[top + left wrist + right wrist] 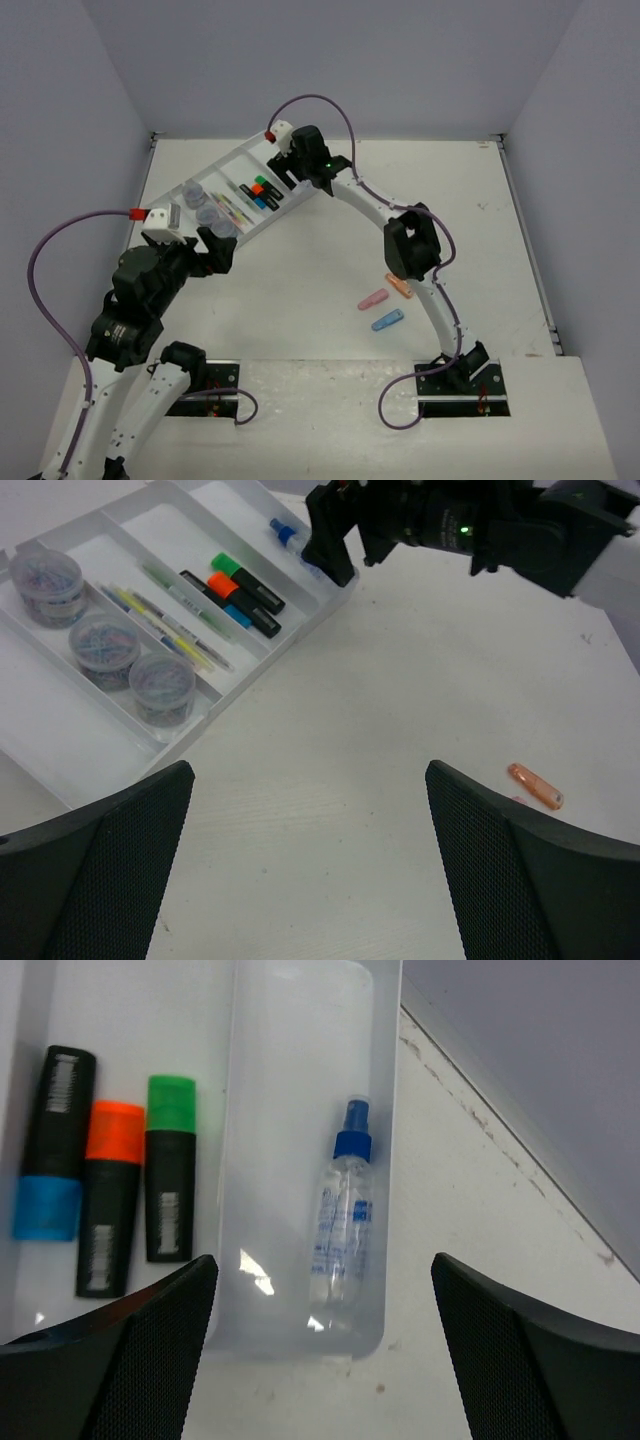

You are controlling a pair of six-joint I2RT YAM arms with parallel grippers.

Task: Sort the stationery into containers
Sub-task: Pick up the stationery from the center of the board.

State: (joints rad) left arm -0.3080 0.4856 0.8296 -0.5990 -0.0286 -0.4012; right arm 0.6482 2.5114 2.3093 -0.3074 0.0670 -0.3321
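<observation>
The white tray (240, 162) lies at the back left. It holds three clear jars (103, 650), thin pens (175, 620), three highlighters (108, 1200) and a blue-capped bottle (343, 1230) lying in the end compartment. My right gripper (292, 170) hovers open and empty over that compartment's near end (325, 1350). My left gripper (215, 250) is open and empty above bare table beside the tray (305, 860). Pink (373, 299), orange (400, 287) and blue (387, 320) oblong pieces lie on the table by the right arm.
The orange piece (535, 785) shows right of my left fingers (520, 880). The right arm (410, 245) arches over the table's middle. Grey walls enclose the table at the back and on both sides.
</observation>
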